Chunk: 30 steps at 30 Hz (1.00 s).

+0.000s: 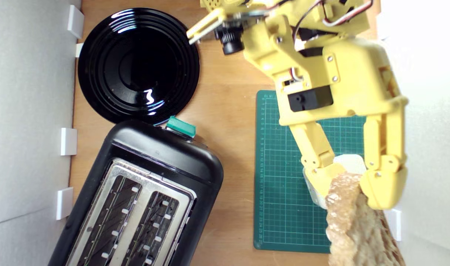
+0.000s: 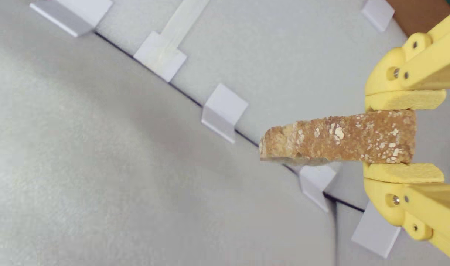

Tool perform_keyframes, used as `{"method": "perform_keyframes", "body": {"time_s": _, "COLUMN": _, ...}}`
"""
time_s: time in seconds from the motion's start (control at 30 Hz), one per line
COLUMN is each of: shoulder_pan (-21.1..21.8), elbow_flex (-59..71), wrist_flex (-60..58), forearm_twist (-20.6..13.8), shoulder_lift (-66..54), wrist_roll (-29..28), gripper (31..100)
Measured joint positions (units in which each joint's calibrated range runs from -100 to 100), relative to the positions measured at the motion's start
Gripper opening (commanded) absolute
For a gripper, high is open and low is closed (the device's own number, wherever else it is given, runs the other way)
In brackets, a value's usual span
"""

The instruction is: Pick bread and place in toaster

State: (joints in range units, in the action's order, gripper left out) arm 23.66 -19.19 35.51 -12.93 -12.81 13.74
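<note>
Gripper point(image 2: 404, 136) clamping bread point(image 2: 339, 140), far end cropped.

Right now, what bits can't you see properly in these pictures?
- Bread: its far end runs off the exterior view's bottom edge.
- Toaster: its lower part is cut off there too, and the slot bottoms are too dark to see.
- White block: mostly hidden behind the gripper and bread.
- Wrist view: shows only the bread against white walls; the toaster is out of frame.
</note>
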Motion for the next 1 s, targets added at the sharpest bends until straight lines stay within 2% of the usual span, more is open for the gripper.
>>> {"method": "perform_keyframes", "body": {"time_s": 0.17, "shoulder_pan": -0.09, "elbow_flex": -9.06, "wrist_flex": 6.19, "forearm_twist": 0.00, "shoulder_lift": 0.17, "wrist_roll": 3.00, "gripper": 55.6}}
{"method": "perform_keyframes", "body": {"time_s": 0.3, "shoulder_pan": -2.65, "elbow_flex": -14.98, "wrist_flex": 11.69, "forearm_twist": 0.09, "shoulder_lift": 0.08, "wrist_roll": 7.24, "gripper": 55.6}}
{"method": "perform_keyframes", "body": {"time_s": 0.57, "shoulder_pan": -8.79, "elbow_flex": -23.86, "wrist_flex": 25.17, "forearm_twist": 0.36, "shoulder_lift": 0.00, "wrist_roll": 21.27, "gripper": 55.5}}
{"method": "perform_keyframes", "body": {"time_s": 0.63, "shoulder_pan": -11.99, "elbow_flex": -24.04, "wrist_flex": 28.31, "forearm_twist": 0.36, "shoulder_lift": -0.42, "wrist_roll": 24.94, "gripper": 55.5}}
{"method": "perform_keyframes", "body": {"time_s": 0.7, "shoulder_pan": -14.00, "elbow_flex": -24.04, "wrist_flex": 30.17, "forearm_twist": -0.36, "shoulder_lift": -1.01, "wrist_roll": 27.12, "gripper": 55.5}}
{"method": "perform_keyframes", "body": {"time_s": 0.83, "shoulder_pan": -17.03, "elbow_flex": -24.13, "wrist_flex": 33.64, "forearm_twist": 0.62, "shoulder_lift": -3.19, "wrist_roll": 31.82, "gripper": 55.5}}
{"method": "perform_keyframes", "body": {"time_s": 1.0, "shoulder_pan": -22.33, "elbow_flex": -24.23, "wrist_flex": 38.05, "forearm_twist": 0.18, "shoulder_lift": -4.45, "wrist_roll": 35.19, "gripper": 55.5}}
